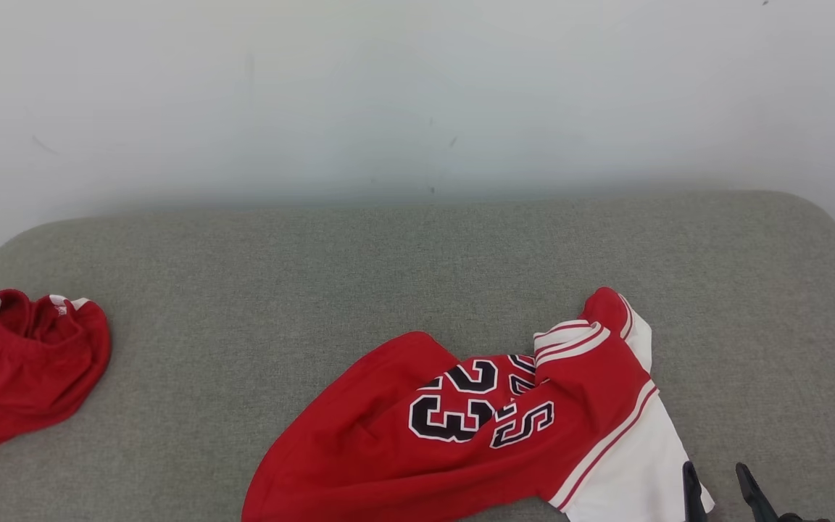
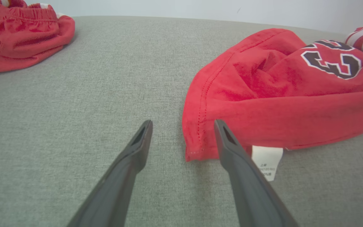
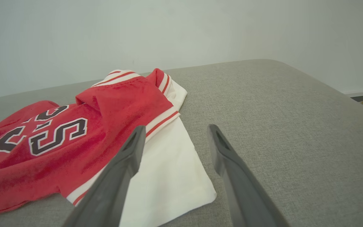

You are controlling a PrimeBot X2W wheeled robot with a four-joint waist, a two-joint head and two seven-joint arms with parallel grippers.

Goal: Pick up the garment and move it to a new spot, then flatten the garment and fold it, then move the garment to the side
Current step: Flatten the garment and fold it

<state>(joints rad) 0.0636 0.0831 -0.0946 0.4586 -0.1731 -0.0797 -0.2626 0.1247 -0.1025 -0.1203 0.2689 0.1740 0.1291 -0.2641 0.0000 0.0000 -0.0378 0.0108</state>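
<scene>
The garment (image 1: 461,428) is a red jersey with a black-and-white "23" and a white sleeve, lying crumpled at the front middle of the grey cushion (image 1: 417,268). In the left wrist view my left gripper (image 2: 183,123) stands open just over the jersey's (image 2: 263,94) hem corner, holding nothing; a white care label (image 2: 267,159) pokes out beside the right finger. My right gripper (image 1: 716,475) is open at the white sleeve's edge. In the right wrist view its open fingers (image 3: 175,127) straddle the edge of the white sleeve (image 3: 169,164), with nothing held.
A second red garment, bunched shorts with an elastic waistband (image 1: 26,366) (image 2: 20,34), lies at the cushion's far left. A white wall (image 1: 417,94) rises behind. The cushion's right edge (image 3: 336,90) drops to the floor.
</scene>
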